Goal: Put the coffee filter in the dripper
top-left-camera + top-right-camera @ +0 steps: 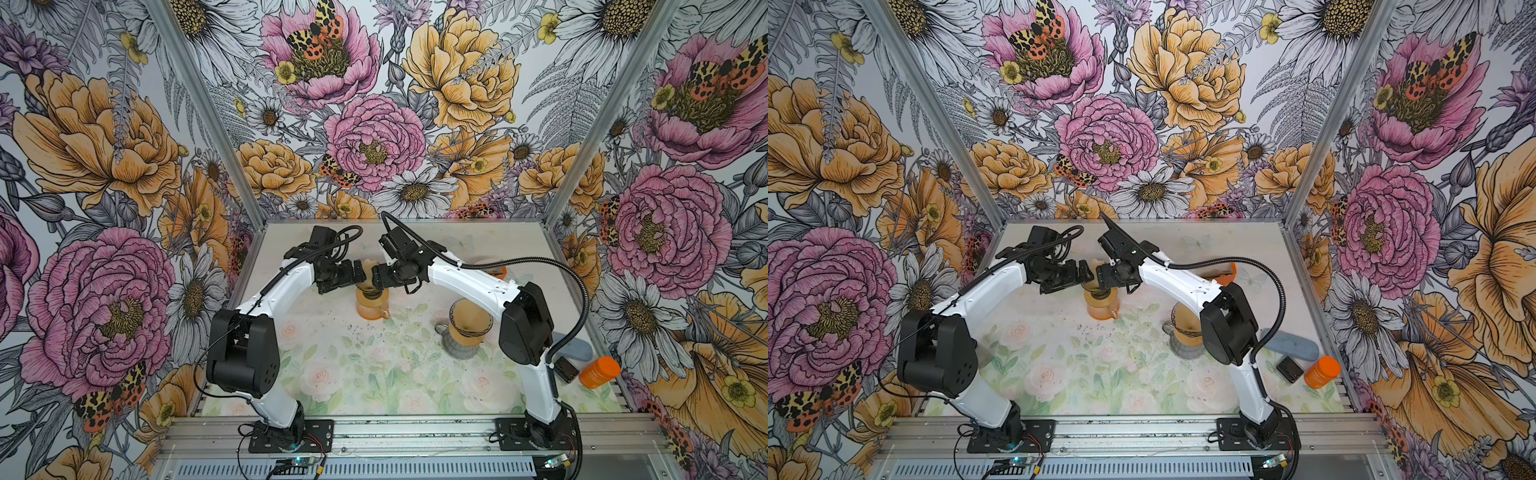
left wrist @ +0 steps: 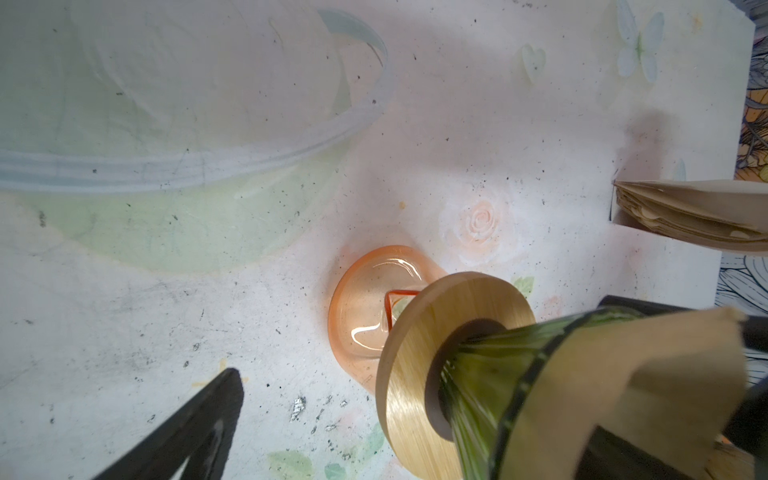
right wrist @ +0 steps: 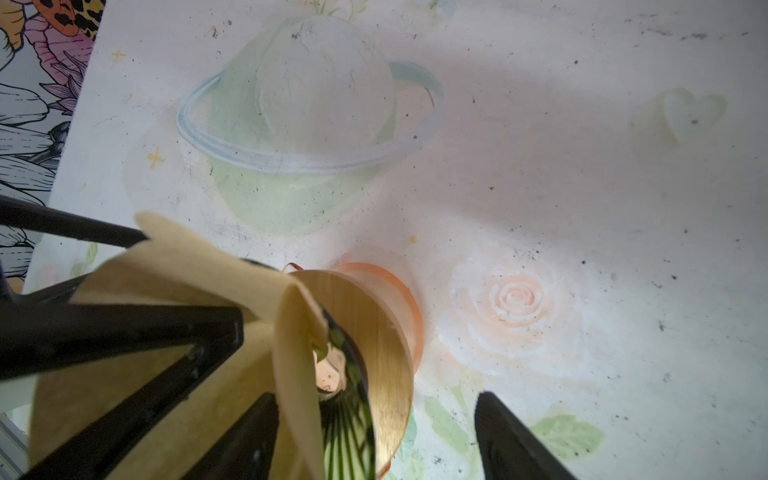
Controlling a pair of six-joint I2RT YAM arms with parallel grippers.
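Coffee filter [image 2: 648,386] sits in the green dripper [image 2: 478,374] mouth, paper flaring above the rim – dripper atop the orange carafe [image 2: 361,316]. L gripper [image 1: 356,272] at filter's 9 o'clock, jaws wide, holding nothing. R gripper [image 1: 376,277] at 3 o'clock (one finger right by the paper) – jaws apart, not clamped on anything.

The green glass cone dripper with wooden collar [image 2: 478,374] sits on the orange glass carafe [image 1: 371,309] at the mid-rear of the printed table [image 1: 353,374]. The beige paper filter [image 3: 199,274] stands in the dripper and projects above its rim. A second dripper-topped glass carafe [image 1: 467,328] stands to the right, nearer the front. A stack of paper filters [image 2: 685,216] stands behind that. An orange plastic jar [image 1: 599,372] sits at the right edge, with a small black device [image 1: 566,369] just left of it.
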